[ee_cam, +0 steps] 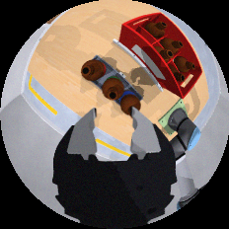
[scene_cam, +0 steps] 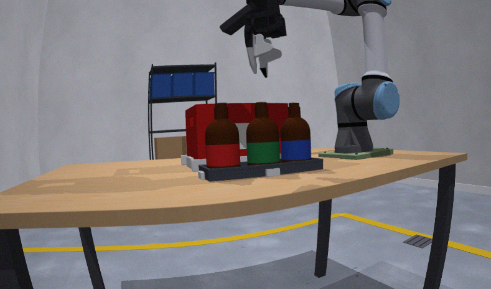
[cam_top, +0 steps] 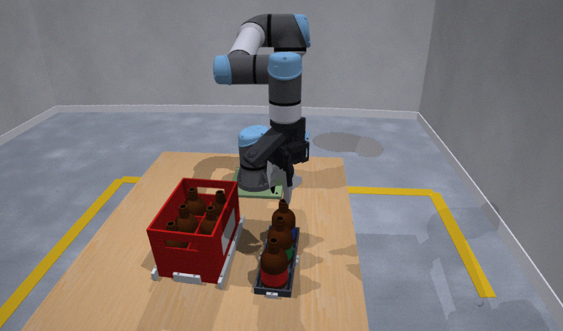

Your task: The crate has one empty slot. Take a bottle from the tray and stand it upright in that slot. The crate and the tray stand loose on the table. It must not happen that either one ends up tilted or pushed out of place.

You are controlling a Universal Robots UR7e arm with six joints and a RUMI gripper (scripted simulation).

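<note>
Three brown bottles stand upright in a dark tray [cam_top: 275,291] [scene_cam: 297,165]: one with a red label [cam_top: 273,262] [scene_cam: 222,137] [ee_cam: 92,70], one with a green label [cam_top: 281,236] [scene_cam: 262,137] [ee_cam: 113,88] and one with a blue label [cam_top: 285,215] [scene_cam: 294,134] [ee_cam: 129,103]. The red crate [cam_top: 193,255] [scene_cam: 198,118] [ee_cam: 140,46] stands left of the tray and holds several brown bottles. Its front right slot [cam_top: 198,239] is empty. My gripper [cam_top: 281,195] [scene_cam: 259,73] [ee_cam: 114,108] is open and empty. It hangs well above the tray, over the green and blue bottles.
The arm's base stands on a green plate [cam_top: 256,191] [scene_cam: 355,153] behind the crate and tray. White brackets [cam_top: 187,277] edge the crate's foot. A dark shelf with blue bins [scene_cam: 182,84] and a cardboard box [scene_cam: 168,147] stand beyond the table.
</note>
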